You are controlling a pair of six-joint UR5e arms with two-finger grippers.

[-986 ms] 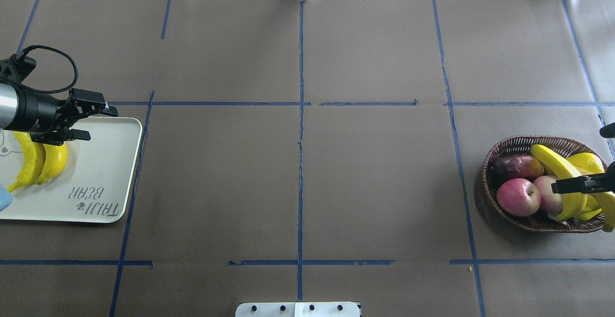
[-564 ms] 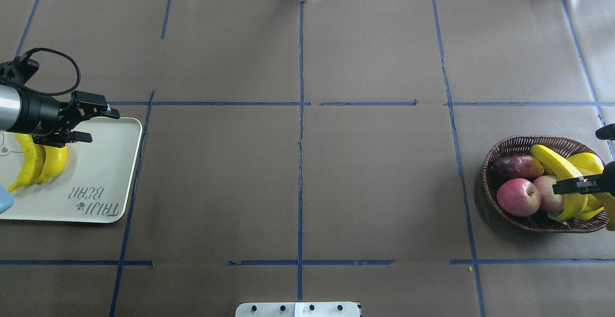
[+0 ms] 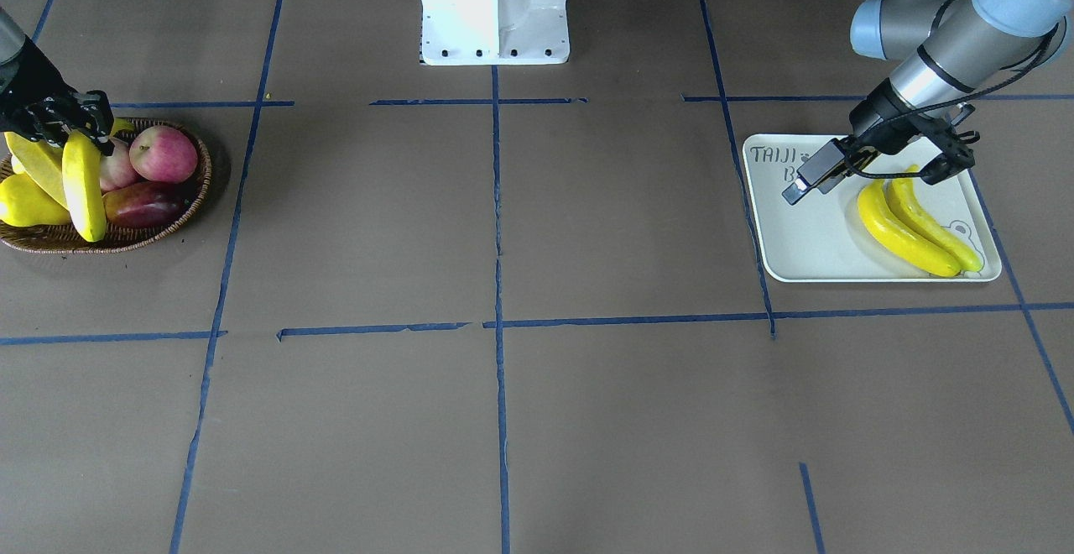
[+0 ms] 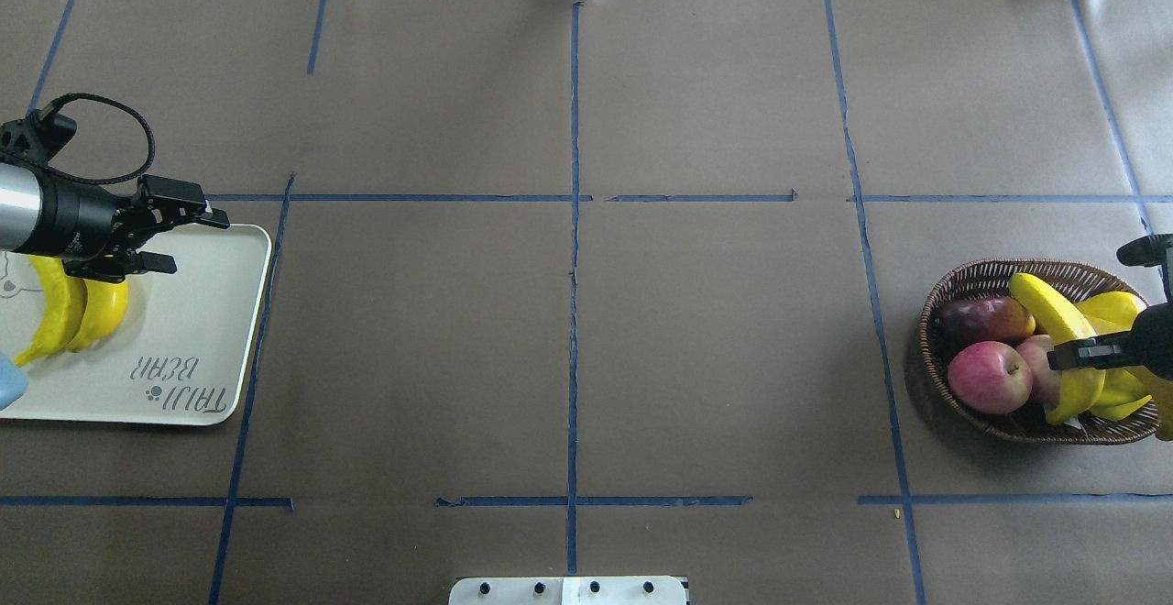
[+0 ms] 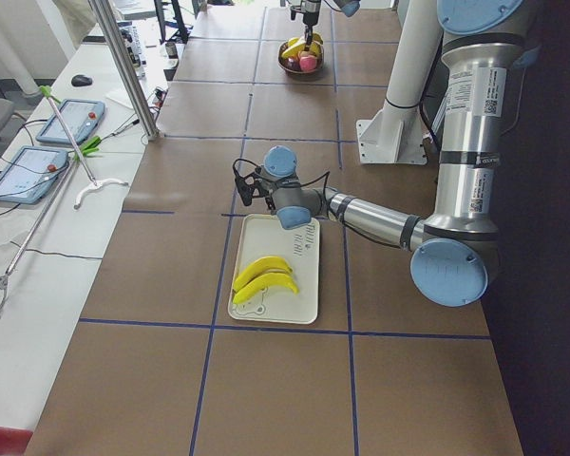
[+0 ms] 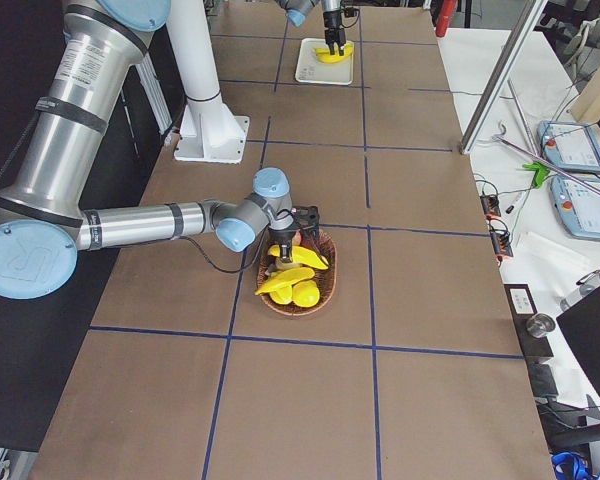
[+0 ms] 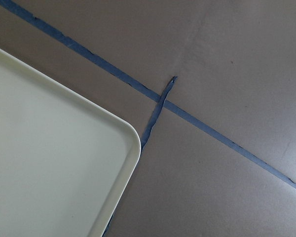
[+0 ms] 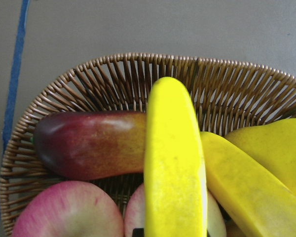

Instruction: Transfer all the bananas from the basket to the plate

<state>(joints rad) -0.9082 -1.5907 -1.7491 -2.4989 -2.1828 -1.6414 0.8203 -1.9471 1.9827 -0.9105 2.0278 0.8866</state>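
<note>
Bananas (image 4: 57, 307) number four, split evenly: two lie side by side, touching, on the plate (image 4: 183, 330) at the left end of the desk (image 4: 568, 357), and two are in the basket (image 4: 962, 280) at its right end. Of the basket pair, one banana (image 4: 1054, 319) is clamped in the closed right pincer (image 4: 1081, 353), its free end reaching toward the wicker wall; the other banana (image 8: 246, 187) lies just beside it, touching. Sharing the basket are two pink-red apples (image 4: 988, 376), one dark red mango (image 4: 985, 319) and one yellow pear (image 4: 1113, 310). The left pincer (image 4: 194, 240) hangs spread wide and empty over the plate's far part, near the ends of the two bananas there
</note>
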